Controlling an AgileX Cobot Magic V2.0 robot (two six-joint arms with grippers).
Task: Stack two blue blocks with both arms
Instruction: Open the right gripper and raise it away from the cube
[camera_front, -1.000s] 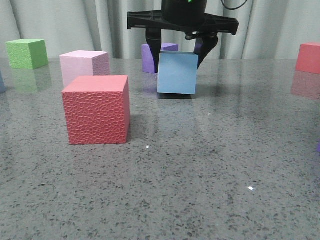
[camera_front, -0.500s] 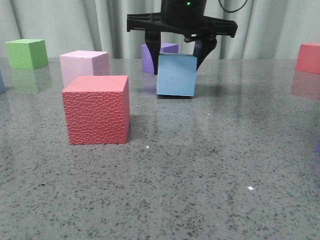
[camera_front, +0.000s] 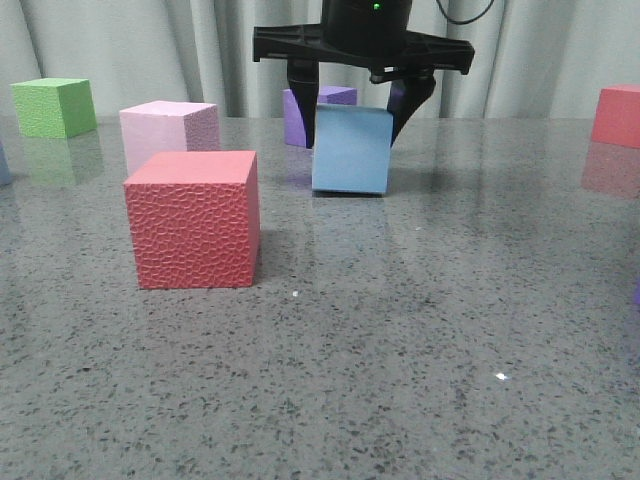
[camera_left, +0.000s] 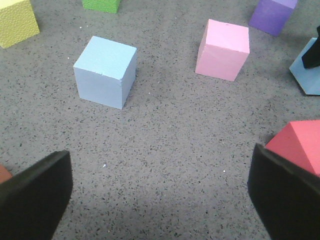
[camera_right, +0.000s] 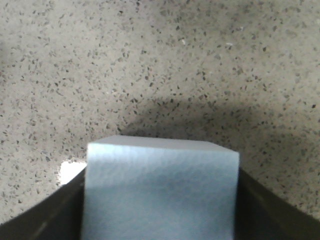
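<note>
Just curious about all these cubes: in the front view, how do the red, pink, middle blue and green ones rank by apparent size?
1. Red cube, largest, though nearest the camera.
2. Blue block and pink cube: too alike to rank.
3. Green cube, smallest, but farthest back.

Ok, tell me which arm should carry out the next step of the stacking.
Right. Its tool is opening around one blue block, resting on the table. The left tool is open and empty, with the other blue block resting ahead of it to go on top.
</note>
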